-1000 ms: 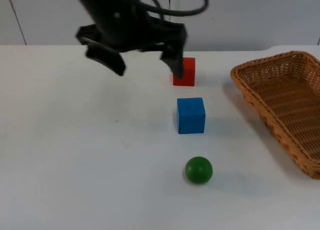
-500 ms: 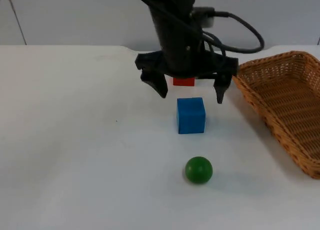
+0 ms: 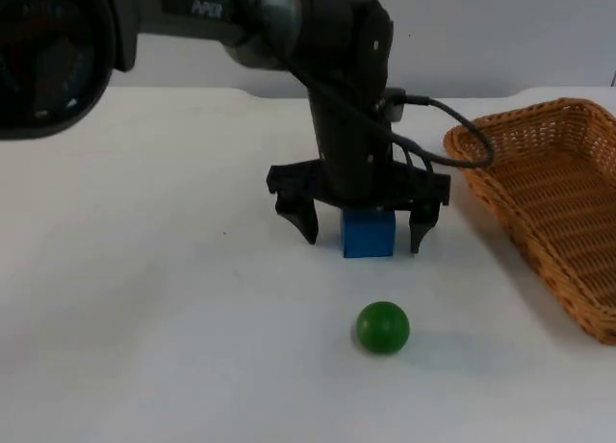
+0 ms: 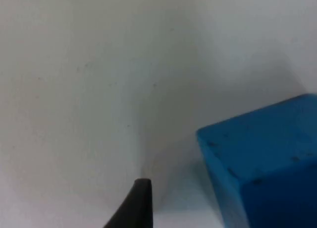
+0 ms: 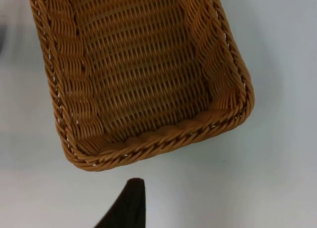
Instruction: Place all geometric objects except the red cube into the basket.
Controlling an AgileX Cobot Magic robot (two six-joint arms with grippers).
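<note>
My left gripper (image 3: pixel 364 233) is open and lowered over the blue cube (image 3: pixel 368 235), one finger on each side of it and clear of its faces. The cube (image 4: pixel 265 158) looms close in the left wrist view beside one black fingertip (image 4: pixel 134 203). The arm hides the red cube behind it. A green ball (image 3: pixel 383 327) lies on the table nearer the front edge. The wicker basket (image 3: pixel 549 197) stands at the right, and its empty inside (image 5: pixel 138 64) is seen by the right wrist camera, with a right fingertip (image 5: pixel 126 205) just off its rim.
The left arm (image 3: pixel 337 87) reaches across the middle of the table from the upper left. A grey partition wall (image 3: pixel 481 29) closes off the back of the white table (image 3: pixel 144 318).
The left gripper has swung from the back left, past the red cube, and come down so its open fingers straddle the blue cube. The ball, cube and basket have not moved.
</note>
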